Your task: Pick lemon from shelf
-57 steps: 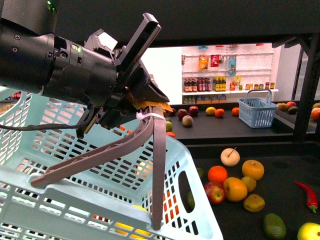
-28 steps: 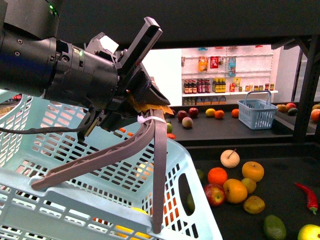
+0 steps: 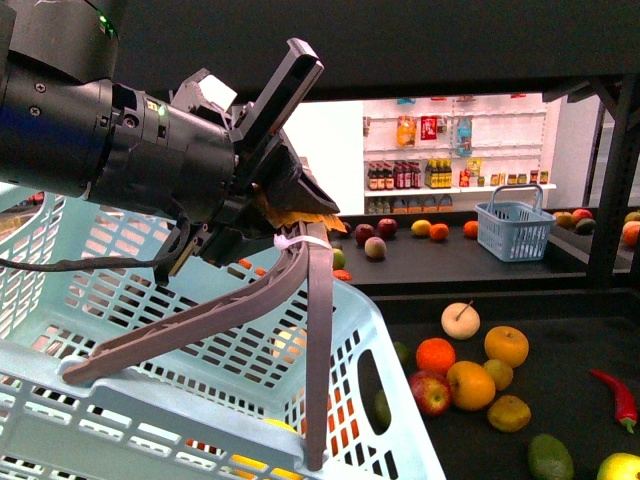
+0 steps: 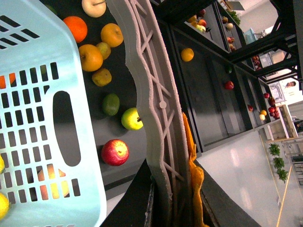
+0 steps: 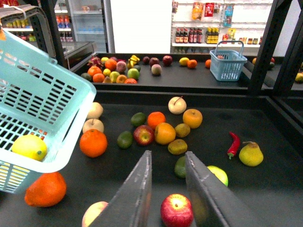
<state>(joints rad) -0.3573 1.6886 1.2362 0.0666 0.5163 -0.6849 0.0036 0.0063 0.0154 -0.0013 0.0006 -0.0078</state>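
The landmark is the light-blue slatted basket (image 3: 200, 330), held aloft by its grey-brown handle (image 3: 300, 300). The left gripper (image 3: 285, 200) is clamped on that handle where the 2 handle arms meet, with an orange scrap pinched beside it. Inside the basket, the lemon (image 5: 29, 147) lies on the floor against a side wall; seen from the left wrist, it shows only as a yellow edge (image 4: 3, 206) behind the slats. Below and beside the basket stretches the dark tray of the shelf (image 5: 265, 184), strewn with fruit. An orange (image 5: 93, 143) lies just beside the basket's corner, and a red apple (image 5: 144, 135) lies farther out along the tray. The right gripper (image 5: 168, 189) hangs above the tray, well apart from the basket, its 2 jaws parted and empty, with another red apple (image 5: 176, 211) lying below the gap.
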